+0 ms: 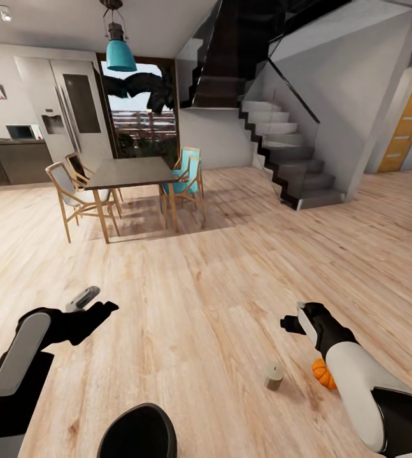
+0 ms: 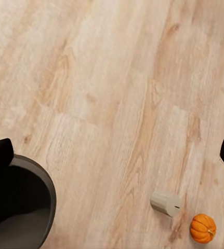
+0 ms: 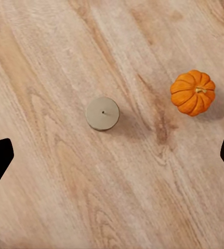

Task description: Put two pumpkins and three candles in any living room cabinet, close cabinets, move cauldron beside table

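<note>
On the bare wood floor [image 1: 231,280] a candle [image 3: 102,113] stands upright, long axis vertical, wick up, with a pumpkin [image 3: 193,92] near it, stem up. Both look light and rigid — the candle's smooth wall probably slippery, best pinched across its sides; the ribbed pumpkin across its widest part. The right gripper [image 3: 112,155] hangs above them, jaws spread wide and empty; the left gripper [image 2: 117,155] is likewise spread beside the dark cauldron [image 2: 18,207].
</note>
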